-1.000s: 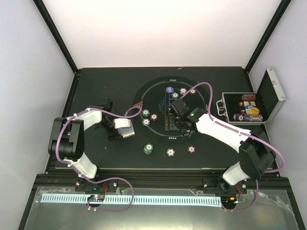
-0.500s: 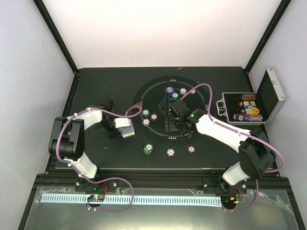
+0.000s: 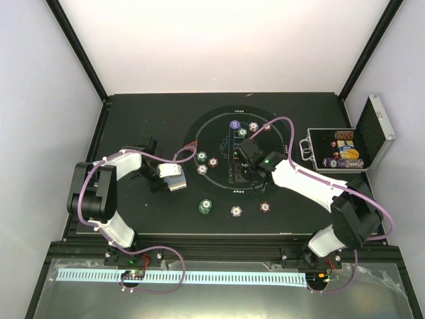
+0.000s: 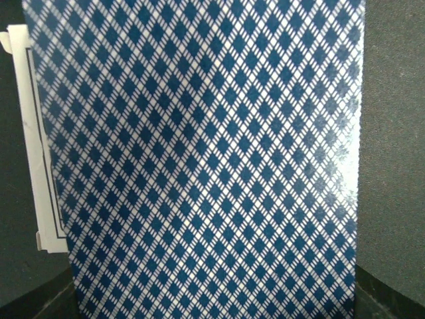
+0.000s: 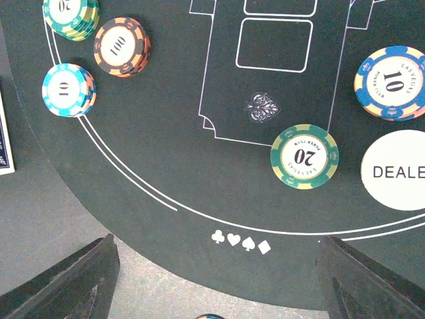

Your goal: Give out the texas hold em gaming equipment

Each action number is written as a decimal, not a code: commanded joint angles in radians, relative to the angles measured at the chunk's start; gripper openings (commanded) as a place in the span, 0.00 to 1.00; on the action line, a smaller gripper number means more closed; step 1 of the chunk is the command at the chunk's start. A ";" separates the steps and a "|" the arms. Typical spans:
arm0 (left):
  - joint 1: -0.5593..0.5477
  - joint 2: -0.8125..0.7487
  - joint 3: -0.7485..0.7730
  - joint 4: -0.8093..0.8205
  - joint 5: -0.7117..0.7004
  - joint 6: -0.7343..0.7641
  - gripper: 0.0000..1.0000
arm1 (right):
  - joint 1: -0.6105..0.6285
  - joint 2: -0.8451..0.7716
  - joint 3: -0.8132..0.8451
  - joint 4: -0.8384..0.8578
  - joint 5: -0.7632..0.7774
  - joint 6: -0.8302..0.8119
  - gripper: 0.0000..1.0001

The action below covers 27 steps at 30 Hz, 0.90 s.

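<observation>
Black worktop (image 3: 133, 113), overhead: round mat (image 3: 219, 189) at centre w/ chips (image 3: 205, 207) dotted round its rim; silver case (image 3: 373, 129) open at far right.
Left pincer (image 3: 169, 180), overhead: sits off the mat's left rim, card pack (image 3: 176, 177) at its tip; red triangle marker (image 3: 191, 147) just beyond, toward the mat.
Right pincer (image 3: 239, 171), overhead: hangs over mat centre, well apart from the pack. Left arm is the nearer by far.
Card pack (image 4: 199, 159), left wrist: blue-diamond back fills the frame, long axis running away from the cam. It spans from one dark finger (image 4: 388, 296) to the other, so the pincer reads as clenched across its short width. One white-edged card (image 4: 33, 133) juts out at left.
Right pincer (image 5: 219, 244), right wrist: released, jaws wide, nothing betw. them, bare mat (image 5: 166, 133) below.
Chips, right wrist: green 20 chip (image 5: 304, 157) ahead and rightward, white dealer button (image 5: 395, 174) beside it; orange 100 stack (image 5: 121, 45) far left.
Next move, est.: dealing falls to the left arm; the mat's places lie to the pack's right in the overhead view.
</observation>
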 commanded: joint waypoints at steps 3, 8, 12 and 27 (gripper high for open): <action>-0.004 -0.034 0.010 -0.005 -0.032 0.001 0.02 | 0.006 -0.030 -0.013 0.032 -0.017 0.009 0.83; -0.002 -0.079 0.034 -0.062 0.007 0.008 0.02 | 0.007 -0.032 -0.018 0.042 -0.025 0.011 0.82; -0.002 -0.094 0.061 -0.112 0.035 0.011 0.02 | 0.007 -0.034 -0.023 0.055 -0.040 0.010 0.82; -0.018 -0.232 0.166 -0.343 0.187 0.037 0.02 | 0.008 -0.047 -0.111 0.478 -0.469 0.131 0.83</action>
